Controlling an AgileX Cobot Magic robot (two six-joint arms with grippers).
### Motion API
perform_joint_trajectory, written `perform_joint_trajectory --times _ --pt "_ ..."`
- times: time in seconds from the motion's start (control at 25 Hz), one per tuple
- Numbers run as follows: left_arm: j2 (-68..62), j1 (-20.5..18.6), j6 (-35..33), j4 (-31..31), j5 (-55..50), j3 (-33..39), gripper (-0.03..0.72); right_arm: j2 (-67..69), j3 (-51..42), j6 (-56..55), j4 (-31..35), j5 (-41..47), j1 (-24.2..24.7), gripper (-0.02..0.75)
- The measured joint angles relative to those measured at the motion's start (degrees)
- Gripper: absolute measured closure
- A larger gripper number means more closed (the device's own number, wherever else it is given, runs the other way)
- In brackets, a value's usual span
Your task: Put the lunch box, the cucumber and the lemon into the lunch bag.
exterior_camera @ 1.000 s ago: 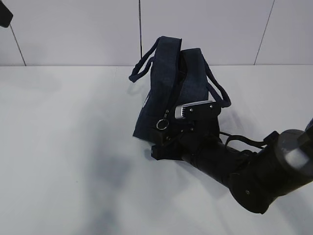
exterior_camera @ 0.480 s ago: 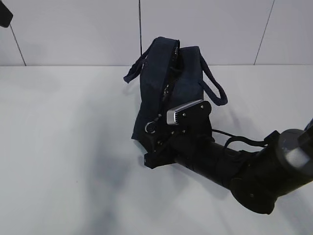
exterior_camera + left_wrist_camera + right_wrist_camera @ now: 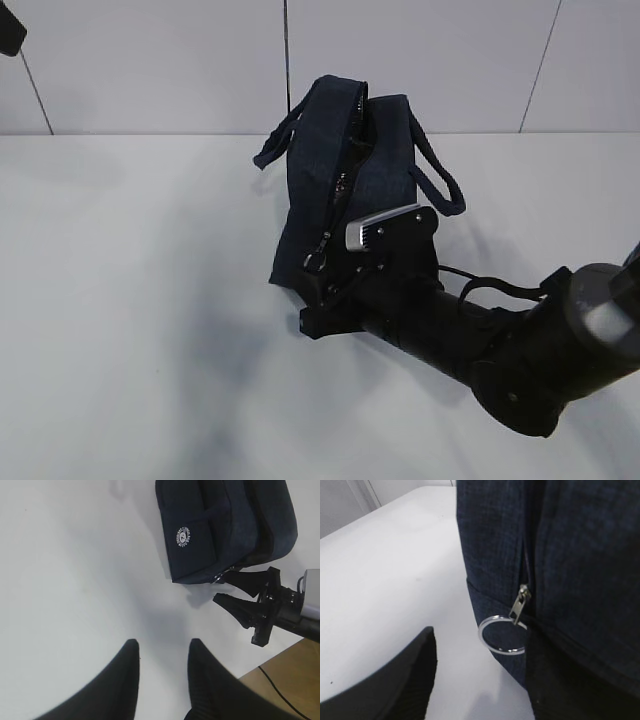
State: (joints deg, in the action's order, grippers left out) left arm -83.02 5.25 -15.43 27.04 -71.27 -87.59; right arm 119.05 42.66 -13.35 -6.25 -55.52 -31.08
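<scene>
The dark navy lunch bag (image 3: 345, 180) stands on the white table, its zipper running down the near end to a silver ring pull (image 3: 315, 262). My right gripper (image 3: 315, 300) is open at that near end, low by the bag's base. In the right wrist view the ring pull (image 3: 502, 635) hangs free just ahead of the right gripper (image 3: 475, 655), with nothing between the fingers. My left gripper (image 3: 163, 645) hovers open and empty over bare table, well away from the lunch bag (image 3: 220, 525). The lunch box, the cucumber and the lemon are out of view.
The table (image 3: 130, 300) meets a white panelled wall (image 3: 150, 60) behind the bag. Two loop handles (image 3: 440, 185) hang off the bag's sides. In the left wrist view the table's edge and wooden floor (image 3: 295, 675) lie close behind the right arm.
The bag's near end and its left handle have shifted left, and the ring pull now hangs lower and further left. My right gripper has moved slightly left. The left gripper is unchanged.
</scene>
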Motion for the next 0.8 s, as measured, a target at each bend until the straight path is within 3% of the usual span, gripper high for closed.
perform_joint_trajectory --times 0.8 --pt "0.0 0.0 0.0 0.0 0.0 0.0 0.451 0.0 0.0 0.0 5.05 2.27 0.0 0.297"
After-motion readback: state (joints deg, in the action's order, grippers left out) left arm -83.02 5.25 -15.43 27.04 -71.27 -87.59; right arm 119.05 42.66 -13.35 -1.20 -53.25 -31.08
